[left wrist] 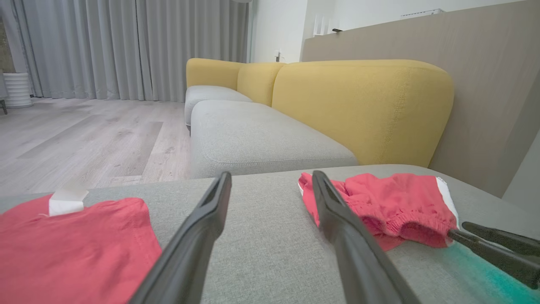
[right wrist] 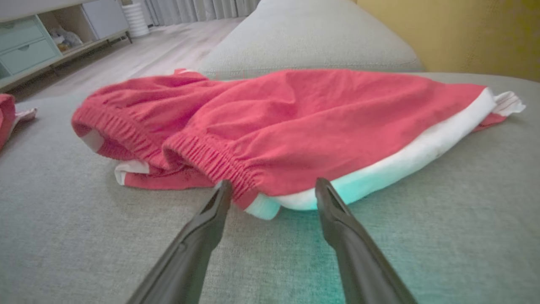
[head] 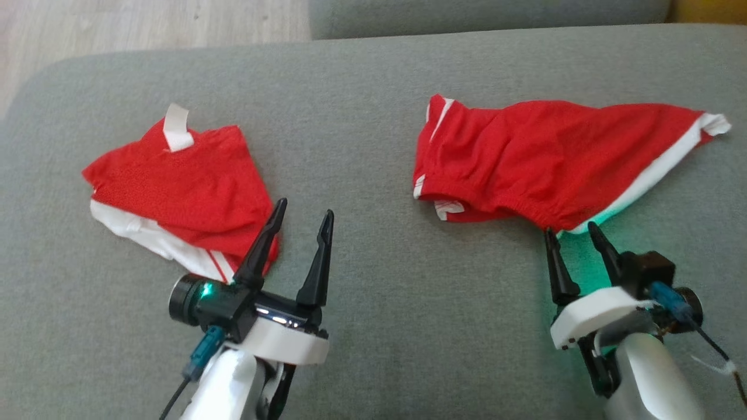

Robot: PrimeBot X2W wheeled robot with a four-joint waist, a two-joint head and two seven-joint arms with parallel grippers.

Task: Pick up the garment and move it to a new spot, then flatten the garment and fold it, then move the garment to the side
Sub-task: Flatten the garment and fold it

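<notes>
Garments two, red, claws two, parted

Seat cushion: grey woven cloth, matt, slightly coarse; yellow backrest same kind of weave, stitched seam. Red garment is thin matt cloth with gathered elastic waistband and white trim; 2nd red piece shows a fine mesh texture. Fingers of left gripper look like matt black plastic, wrist shell glossy white, floor pale wood grain, low sheen.
</notes>
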